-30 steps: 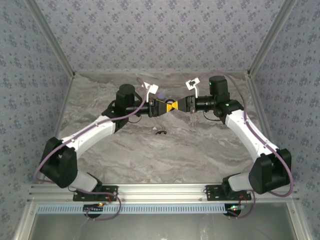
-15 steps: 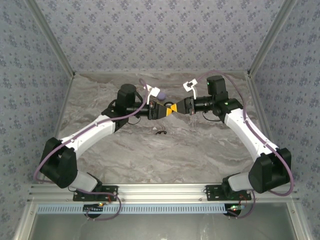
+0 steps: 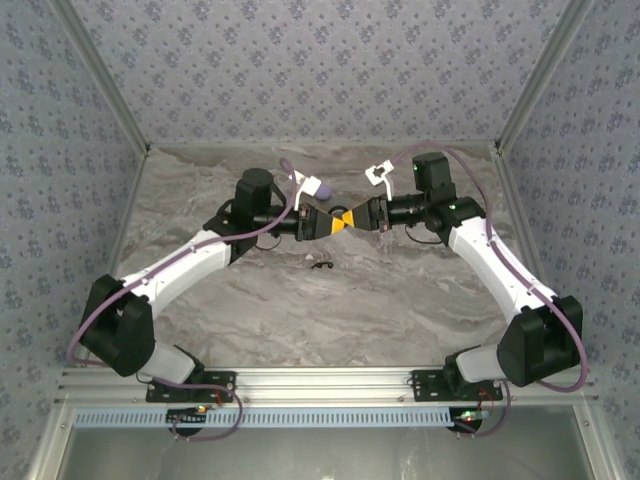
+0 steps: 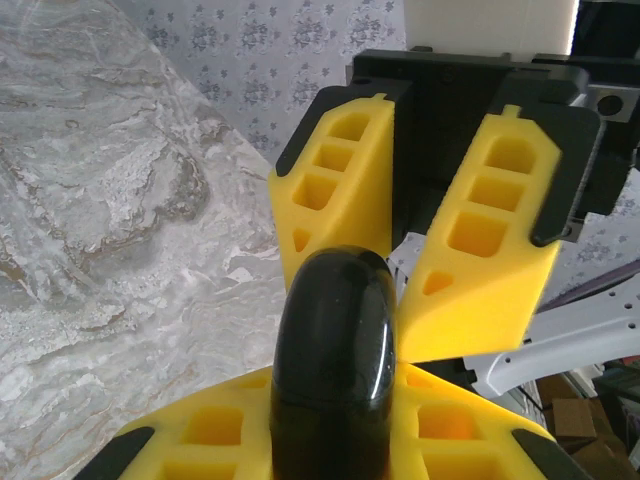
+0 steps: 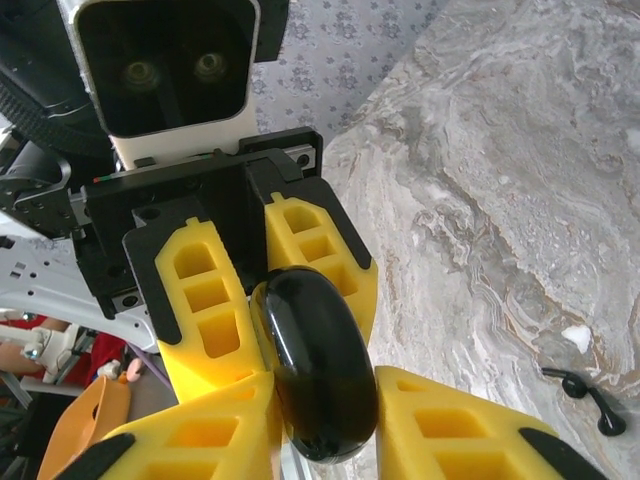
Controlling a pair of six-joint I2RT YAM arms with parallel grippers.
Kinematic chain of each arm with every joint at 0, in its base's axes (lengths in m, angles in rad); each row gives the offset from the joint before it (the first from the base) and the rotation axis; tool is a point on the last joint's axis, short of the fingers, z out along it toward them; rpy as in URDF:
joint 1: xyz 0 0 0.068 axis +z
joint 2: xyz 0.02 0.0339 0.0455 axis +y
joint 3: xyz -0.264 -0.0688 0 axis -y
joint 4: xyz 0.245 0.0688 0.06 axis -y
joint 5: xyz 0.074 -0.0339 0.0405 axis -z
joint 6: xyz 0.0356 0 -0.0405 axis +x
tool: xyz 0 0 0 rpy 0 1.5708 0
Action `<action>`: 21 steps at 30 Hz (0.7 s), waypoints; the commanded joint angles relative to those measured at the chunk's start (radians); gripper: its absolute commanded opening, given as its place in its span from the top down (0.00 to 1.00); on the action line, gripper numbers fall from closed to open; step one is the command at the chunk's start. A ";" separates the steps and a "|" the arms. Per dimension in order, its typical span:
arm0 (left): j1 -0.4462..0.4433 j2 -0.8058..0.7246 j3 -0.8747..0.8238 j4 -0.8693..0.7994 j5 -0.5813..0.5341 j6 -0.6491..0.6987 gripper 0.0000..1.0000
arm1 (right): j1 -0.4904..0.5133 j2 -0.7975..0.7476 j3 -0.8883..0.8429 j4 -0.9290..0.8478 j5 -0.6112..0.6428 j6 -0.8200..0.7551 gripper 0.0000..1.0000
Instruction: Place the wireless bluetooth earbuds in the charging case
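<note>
Two grippers meet tip to tip in mid-air in the top view. The left gripper (image 3: 332, 222) reaches in from the left and the right gripper (image 3: 348, 217) from the right, both well above the marble table (image 3: 400, 300). A small black curved piece (image 3: 320, 266) lies on the table just near of them. A lilac blob (image 3: 322, 187) sits just far of the left wrist. It may be one of the wireless bluetooth earbuds, but I cannot tell from this height.

From the left wrist, the charging case (image 4: 332, 370) is a glossy black oval pinched between the left gripper's yellow fingers. Its long axis points straight at the right gripper, so it runs left to right in the scene. The right gripper's fingers flank its far end. One seems to touch it, but I cannot tell whether they grip it or stand off it.

From the right wrist, the case comes in between this gripper's own fingers, and the left gripper's fingers are pressed onto its far end. On the table, a pale speck (image 5: 575, 338) lies just beside the black curved piece. It may be an earbud, but it is too small to be sure.

As I judge it, the coming move turns on that shared line: the left gripper has the sure hold and the right is equally near. The table below is bare marble, and the patterned walls (image 3: 320, 70) stand well apart.
</note>
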 commanded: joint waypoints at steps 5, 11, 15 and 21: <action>-0.004 -0.051 0.005 0.013 -0.117 0.128 0.88 | 0.013 -0.062 0.026 -0.101 0.128 -0.023 0.48; -0.017 -0.121 -0.173 0.289 -0.131 0.339 0.87 | 0.015 -0.107 0.031 -0.177 0.200 -0.050 0.43; -0.020 -0.143 -0.208 0.296 -0.137 0.472 0.88 | 0.030 -0.121 0.041 -0.212 0.200 -0.073 0.42; -0.035 -0.152 -0.207 0.252 -0.127 0.582 0.86 | 0.078 -0.112 0.069 -0.276 0.229 -0.114 0.41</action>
